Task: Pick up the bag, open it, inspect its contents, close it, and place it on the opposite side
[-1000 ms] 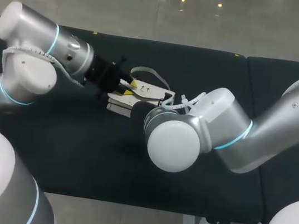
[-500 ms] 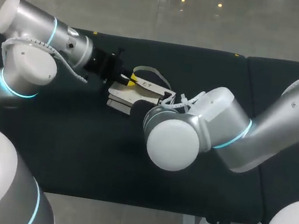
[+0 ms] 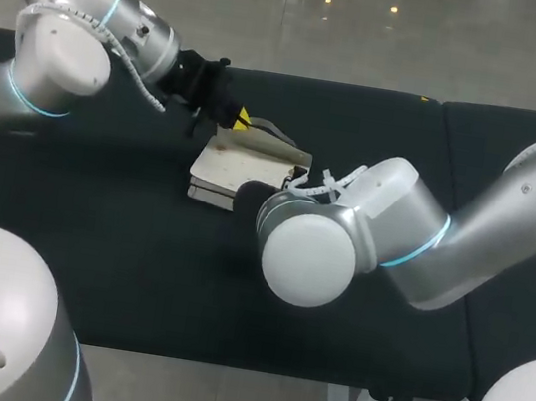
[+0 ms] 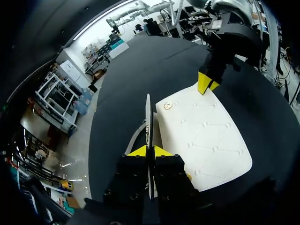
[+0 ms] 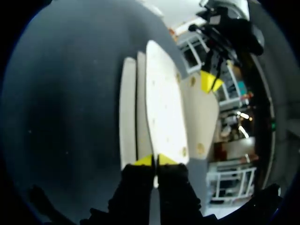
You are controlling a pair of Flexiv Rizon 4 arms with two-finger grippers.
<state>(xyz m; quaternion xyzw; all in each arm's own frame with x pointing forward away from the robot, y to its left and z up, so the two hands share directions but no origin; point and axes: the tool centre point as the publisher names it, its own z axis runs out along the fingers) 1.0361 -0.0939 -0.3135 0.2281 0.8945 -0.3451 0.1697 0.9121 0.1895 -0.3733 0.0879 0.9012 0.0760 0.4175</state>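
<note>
A white quilted bag lies mid-table on the black cloth. My left gripper is at its far edge, shut on the thin rim of the flap, which stands raised off the body. In the left wrist view the quilted panel spreads beside my left gripper. At the panel's far corner is my right gripper. In the head view the right gripper is hidden under its own wrist. In the right wrist view the right gripper is shut on the edge of the bag's panel.
The bag's grey strap loops behind the flap, near the table's far edge. Black table cloth surrounds the bag. A seam splits the table at the right. My right arm's elbow reaches in over the right half.
My left gripper closed on the flap's rim. It then moved toward the table's far edge and upward, lifting the flap off the bag. The right arm stayed put.
</note>
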